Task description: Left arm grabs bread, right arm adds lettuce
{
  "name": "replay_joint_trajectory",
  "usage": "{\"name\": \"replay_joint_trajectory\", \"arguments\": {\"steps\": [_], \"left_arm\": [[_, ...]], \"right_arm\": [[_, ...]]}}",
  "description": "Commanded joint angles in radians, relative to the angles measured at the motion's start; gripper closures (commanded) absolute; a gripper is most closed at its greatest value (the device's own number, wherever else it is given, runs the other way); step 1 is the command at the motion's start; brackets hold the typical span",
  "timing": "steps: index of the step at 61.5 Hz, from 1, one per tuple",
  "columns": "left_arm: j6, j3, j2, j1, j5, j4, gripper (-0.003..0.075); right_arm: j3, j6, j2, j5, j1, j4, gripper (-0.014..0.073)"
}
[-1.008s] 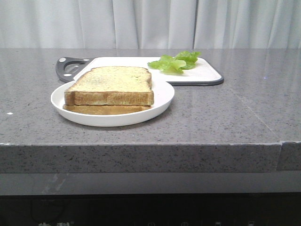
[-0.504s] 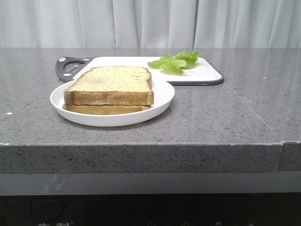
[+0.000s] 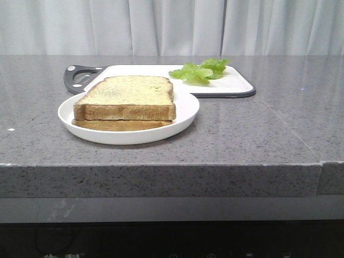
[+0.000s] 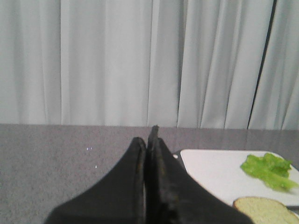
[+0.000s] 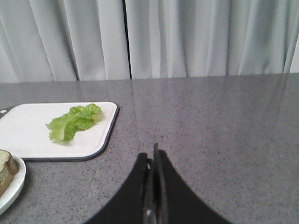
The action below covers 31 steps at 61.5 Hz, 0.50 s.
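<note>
The thick bread (image 3: 126, 98) lies on top of a thinner slice (image 3: 121, 125) in a white plate (image 3: 185, 113) near the table's front left. The lettuce (image 3: 200, 70) lies on the white cutting board (image 3: 231, 85) behind the plate. Neither gripper shows in the front view. In the left wrist view my left gripper (image 4: 148, 140) is shut and empty, with the board (image 4: 210, 172), the lettuce (image 4: 270, 171) and a corner of the bread (image 4: 261, 210) off to one side. In the right wrist view my right gripper (image 5: 151, 156) is shut and empty above the counter, the lettuce (image 5: 74, 122) ahead of it.
The grey stone counter (image 3: 269, 129) runs wide to the right of the plate. The board has a dark handle (image 3: 78, 75) at its left end. A pale curtain (image 3: 172, 27) hangs behind the counter. The counter's front edge (image 3: 161, 166) is close to the plate.
</note>
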Motion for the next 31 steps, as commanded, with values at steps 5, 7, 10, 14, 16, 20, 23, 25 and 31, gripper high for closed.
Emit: {"name": "replay_joint_trajectory", "arguments": {"steps": [5, 7, 10, 14, 16, 20, 23, 25, 31], "left_arm": [[-0.005, -0.047, 0.119, -0.007, 0.007, -0.008, 0.0741], [-0.005, -0.045, 0.137, -0.007, 0.018, -0.008, 0.0741], [-0.005, -0.043, 0.158, -0.007, 0.029, -0.008, 0.0741], [-0.005, -0.038, 0.183, -0.007, 0.049, -0.008, 0.0741], [-0.005, -0.033, 0.195, -0.007, 0.049, -0.009, 0.0741], [-0.005, -0.022, 0.217, -0.007, 0.047, -0.022, 0.0741], [-0.005, -0.013, 0.229, -0.007, 0.047, -0.029, 0.0741], [-0.005, -0.009, 0.237, -0.007, 0.05, -0.036, 0.0741], [-0.005, -0.003, 0.256, -0.007, 0.075, -0.037, 0.074]], "right_arm": [[-0.064, -0.003, 0.113, 0.037, -0.004, -0.012, 0.0712], [-0.062, -0.003, 0.129, 0.054, -0.004, -0.012, 0.0712], [-0.062, -0.003, 0.154, 0.073, -0.004, -0.012, 0.0712], [-0.062, -0.003, 0.179, 0.09, -0.004, -0.012, 0.0712], [-0.062, -0.003, 0.192, 0.092, -0.004, -0.012, 0.0712], [-0.06, -0.003, 0.211, 0.097, -0.004, -0.012, 0.0712], [-0.058, -0.003, 0.221, 0.096, -0.004, -0.012, 0.0712], [-0.057, -0.003, 0.225, 0.096, -0.004, -0.012, 0.0712], [-0.057, -0.003, 0.237, 0.103, -0.004, -0.012, 0.071]]}}
